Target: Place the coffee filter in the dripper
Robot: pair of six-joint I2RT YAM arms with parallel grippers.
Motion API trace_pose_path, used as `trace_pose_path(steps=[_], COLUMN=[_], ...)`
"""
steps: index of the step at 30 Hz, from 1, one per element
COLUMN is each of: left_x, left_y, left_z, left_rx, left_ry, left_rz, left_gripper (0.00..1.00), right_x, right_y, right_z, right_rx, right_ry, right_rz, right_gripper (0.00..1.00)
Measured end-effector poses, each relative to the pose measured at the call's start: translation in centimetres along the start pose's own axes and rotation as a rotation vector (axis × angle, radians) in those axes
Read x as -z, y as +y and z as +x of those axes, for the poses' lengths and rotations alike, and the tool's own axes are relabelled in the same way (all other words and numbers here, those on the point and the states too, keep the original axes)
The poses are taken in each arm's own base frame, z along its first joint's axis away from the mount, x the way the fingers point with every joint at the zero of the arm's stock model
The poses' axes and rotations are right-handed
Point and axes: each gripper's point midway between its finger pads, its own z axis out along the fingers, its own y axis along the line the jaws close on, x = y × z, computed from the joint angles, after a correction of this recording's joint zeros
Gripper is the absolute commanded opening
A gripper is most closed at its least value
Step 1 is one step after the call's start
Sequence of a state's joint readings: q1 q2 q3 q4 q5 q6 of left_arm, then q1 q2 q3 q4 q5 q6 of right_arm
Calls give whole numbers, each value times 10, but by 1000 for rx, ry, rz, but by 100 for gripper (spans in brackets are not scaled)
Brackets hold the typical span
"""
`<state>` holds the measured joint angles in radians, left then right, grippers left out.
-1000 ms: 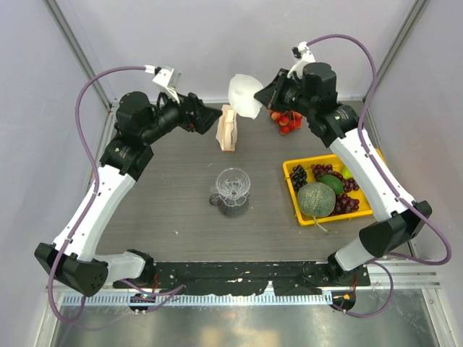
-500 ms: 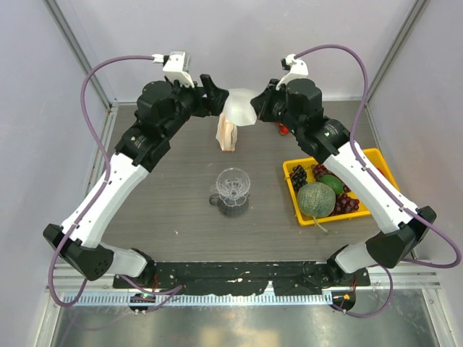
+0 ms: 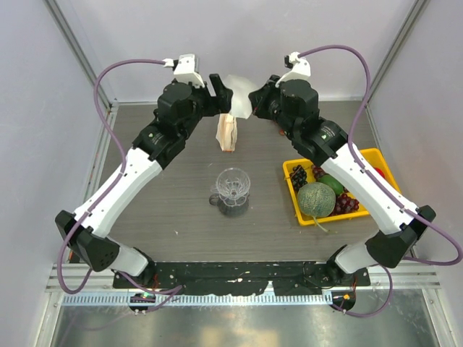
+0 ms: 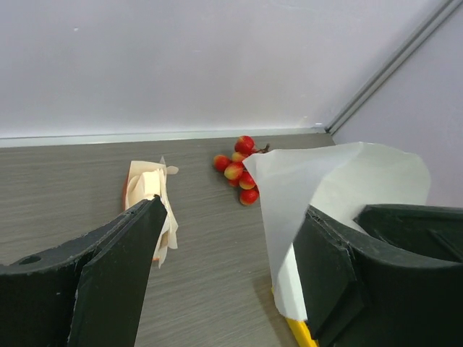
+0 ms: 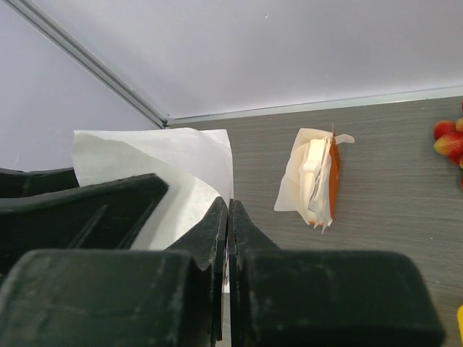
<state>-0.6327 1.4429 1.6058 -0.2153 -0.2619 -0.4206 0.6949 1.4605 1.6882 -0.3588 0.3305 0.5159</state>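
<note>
tabletop; filter half behind right claw

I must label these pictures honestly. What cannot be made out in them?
Top view: red fruit, mostly behind the right arm.
Left wrist view: coffee filter's lower part, behind a finger of the left gripper; contact unclear.
Right wrist view: filter's held edge, covered by the right gripper's shut fingers.
Both wrist views: dripper outside the frame.

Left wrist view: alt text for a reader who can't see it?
A white filter hangs between the jaws of the open left gripper. Behind, on the grey table, lie a filter pack and red fruit.
</note>
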Motion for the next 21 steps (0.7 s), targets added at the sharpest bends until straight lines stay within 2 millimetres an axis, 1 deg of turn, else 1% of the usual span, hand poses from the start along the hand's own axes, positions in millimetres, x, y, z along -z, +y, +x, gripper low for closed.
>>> trace_pose_path(steps=[6,9,10,13,21], left_x=[-15,-20,-21,-24,-34], left_y=[3,4,4,6,14], left_z=[14,19,20,22,29], left_rx=[0,1,1,6,-9], left_ry=[18,25,25,25,29], left_rz=[-20,-23,-24,-36,-83], left_gripper=[79,77,76,67,55], right_x=[-5,-8,-9,-9,-8], right_y=[10,13,13,15,18], right_z=[3,6,7,9,10], right_rx=[-62,-79,-82,-91,-109], right_ry=[9,19,23,28,33], right_rz=[-11,-12,-13,-18,-25], right_gripper=[6,5,5,5,5])
